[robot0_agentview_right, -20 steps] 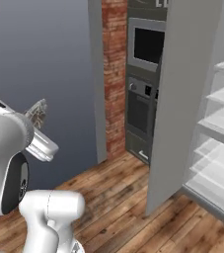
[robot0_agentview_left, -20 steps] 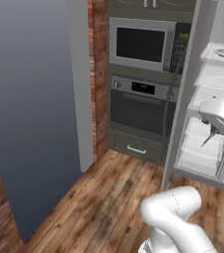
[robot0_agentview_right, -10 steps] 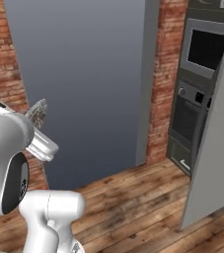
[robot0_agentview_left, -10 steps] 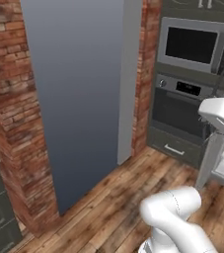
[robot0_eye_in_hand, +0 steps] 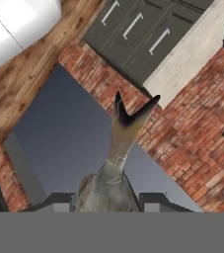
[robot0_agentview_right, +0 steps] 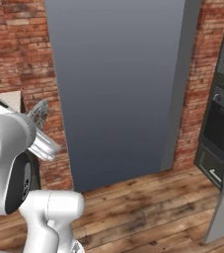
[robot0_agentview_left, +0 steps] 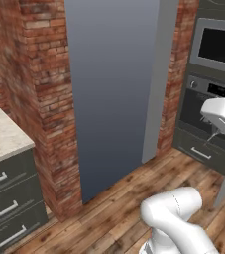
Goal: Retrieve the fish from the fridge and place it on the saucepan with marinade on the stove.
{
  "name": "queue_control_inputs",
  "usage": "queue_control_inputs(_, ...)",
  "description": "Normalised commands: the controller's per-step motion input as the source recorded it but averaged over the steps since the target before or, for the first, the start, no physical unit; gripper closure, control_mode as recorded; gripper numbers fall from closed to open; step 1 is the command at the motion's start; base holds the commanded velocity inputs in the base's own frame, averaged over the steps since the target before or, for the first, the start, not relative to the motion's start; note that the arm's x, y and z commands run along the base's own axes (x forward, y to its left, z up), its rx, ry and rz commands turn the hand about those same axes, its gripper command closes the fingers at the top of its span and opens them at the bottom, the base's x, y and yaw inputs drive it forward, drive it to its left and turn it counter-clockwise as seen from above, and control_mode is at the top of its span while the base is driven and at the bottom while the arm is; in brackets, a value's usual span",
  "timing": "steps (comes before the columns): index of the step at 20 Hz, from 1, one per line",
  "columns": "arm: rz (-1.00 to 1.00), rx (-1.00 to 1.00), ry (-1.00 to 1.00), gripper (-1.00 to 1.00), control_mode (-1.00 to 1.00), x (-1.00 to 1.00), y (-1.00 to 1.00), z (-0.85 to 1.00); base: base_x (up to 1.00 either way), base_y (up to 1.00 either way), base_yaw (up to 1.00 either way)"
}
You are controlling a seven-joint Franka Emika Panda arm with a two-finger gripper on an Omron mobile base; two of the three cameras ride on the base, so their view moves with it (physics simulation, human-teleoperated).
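Fish in gripper, facing brick wall.
Gripper (robot0_eye_in_hand: 108, 200) clamped on the fish (robot0_eye_in_hand: 121, 148), tail pointing away from hand; grey panel (robot0_agentview_left: 115, 79) and brick wall (robot0_agentview_left: 42, 84) ahead, drawer cabinet (robot0_agentview_left: 5, 198) at left.

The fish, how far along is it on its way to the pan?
Done: the fish is out of the fridge, clamped in the hand, tail pointing away. In hand: carrying it past the brick wall and a drawer cabinet. Left: reaching the stove and laying the fish in the marinade pan.
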Motion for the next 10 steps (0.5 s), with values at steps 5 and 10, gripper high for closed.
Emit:
queue_control_inputs(5,0.00,0.00,0.00,1.00,1.00,0.00,0.00,0.00,-0.13,1.00,0.20)
queue_control_inputs(10,0.00,0.00,0.00,1.00,1.00,0.00,0.00,0.00,0.00,1.00,0.29)
